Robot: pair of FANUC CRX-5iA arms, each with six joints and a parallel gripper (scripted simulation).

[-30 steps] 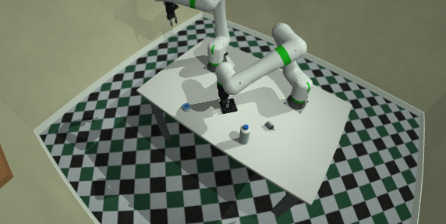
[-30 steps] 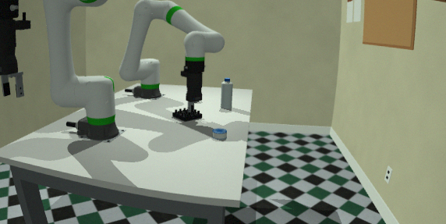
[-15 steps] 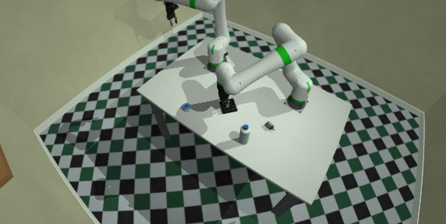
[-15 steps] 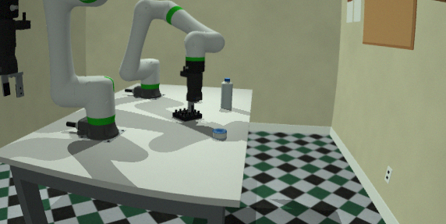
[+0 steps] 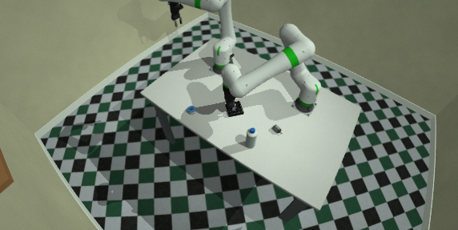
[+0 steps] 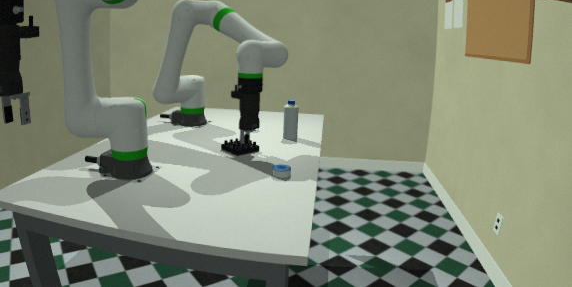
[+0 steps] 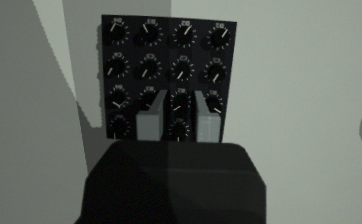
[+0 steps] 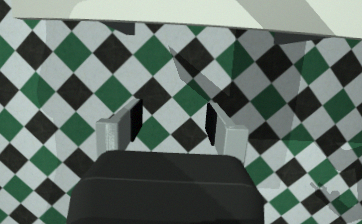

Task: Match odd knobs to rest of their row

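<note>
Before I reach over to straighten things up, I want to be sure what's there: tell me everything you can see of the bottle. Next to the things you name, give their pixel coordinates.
The bottle [image 5: 251,139] [image 6: 290,122] is a tall, slim cylinder, pale grey with a small blue cap on top. It stands upright on the table, near the long edge, with the cap on. Its material and contents can't be told. Only the table touches it; neither gripper is at it.
</note>
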